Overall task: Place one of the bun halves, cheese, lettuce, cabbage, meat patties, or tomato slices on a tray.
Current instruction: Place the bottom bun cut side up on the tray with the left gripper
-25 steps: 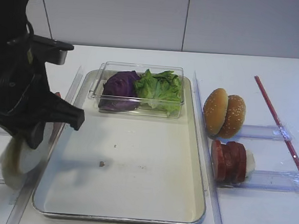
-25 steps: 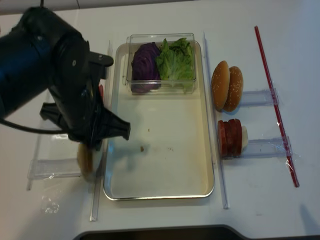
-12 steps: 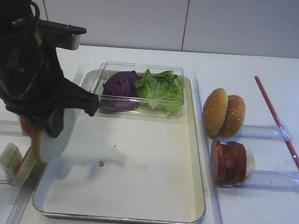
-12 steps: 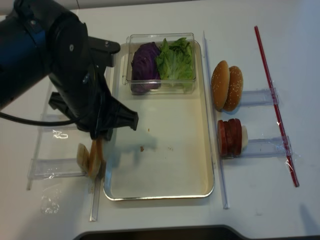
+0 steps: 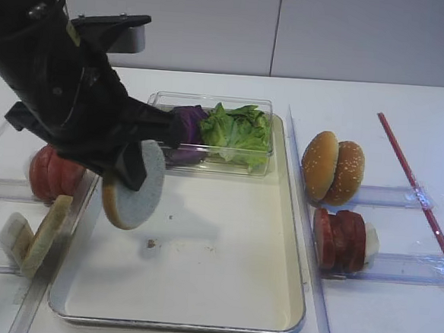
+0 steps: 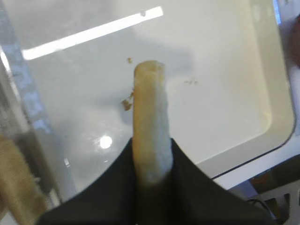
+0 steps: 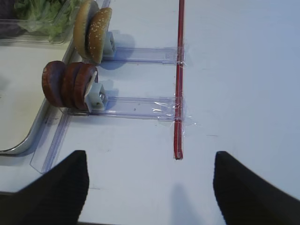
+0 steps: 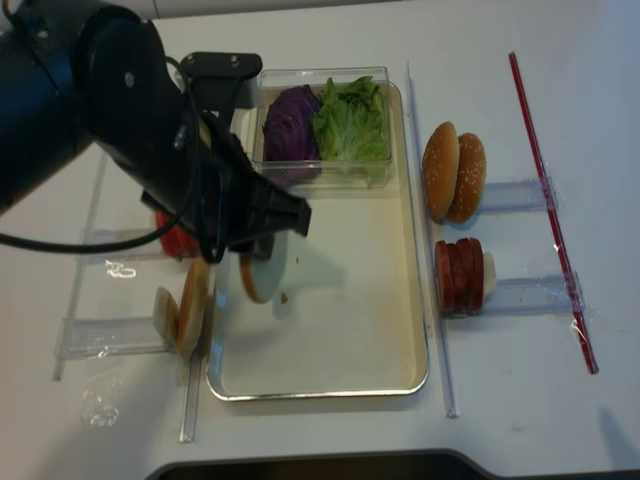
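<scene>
Carrying bun half to tray.
Left tool clamped on bun, held on edge above tray's left side; next: lower, lay flat, release.

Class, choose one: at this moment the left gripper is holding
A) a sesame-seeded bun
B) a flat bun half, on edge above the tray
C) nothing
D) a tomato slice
B: the left gripper pinches the pale bun half on edge, above the tray.
</scene>
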Motion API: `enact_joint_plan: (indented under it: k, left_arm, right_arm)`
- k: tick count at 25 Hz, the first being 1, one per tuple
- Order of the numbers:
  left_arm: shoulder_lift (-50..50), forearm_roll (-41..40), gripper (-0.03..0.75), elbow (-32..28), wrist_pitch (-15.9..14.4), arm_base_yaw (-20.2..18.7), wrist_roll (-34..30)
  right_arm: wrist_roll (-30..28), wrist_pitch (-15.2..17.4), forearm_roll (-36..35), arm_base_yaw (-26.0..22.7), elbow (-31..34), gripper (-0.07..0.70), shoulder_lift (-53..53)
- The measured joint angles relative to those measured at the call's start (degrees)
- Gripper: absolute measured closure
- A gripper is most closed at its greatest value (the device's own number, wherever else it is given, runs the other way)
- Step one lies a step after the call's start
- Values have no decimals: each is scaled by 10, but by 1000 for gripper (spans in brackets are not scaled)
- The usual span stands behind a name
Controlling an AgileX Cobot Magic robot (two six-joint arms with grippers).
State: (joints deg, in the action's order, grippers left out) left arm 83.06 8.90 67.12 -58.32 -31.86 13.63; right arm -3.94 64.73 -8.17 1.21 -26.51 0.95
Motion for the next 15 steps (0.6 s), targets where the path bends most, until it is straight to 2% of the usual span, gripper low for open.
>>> enact_joint_plan:
  k: [3,9,15]
  left_arm:
    - [1,47,599,0,21,0,-22]
    - [22,93,600,-2,40,0,-47]
    - [40,230,600,-26,65,25,-155]
  right_arm:
    - [0,0,0,0,0,631,0]
    - [0,0,0,0,0,631,0]
    - [0,0,0,0,0,631,0]
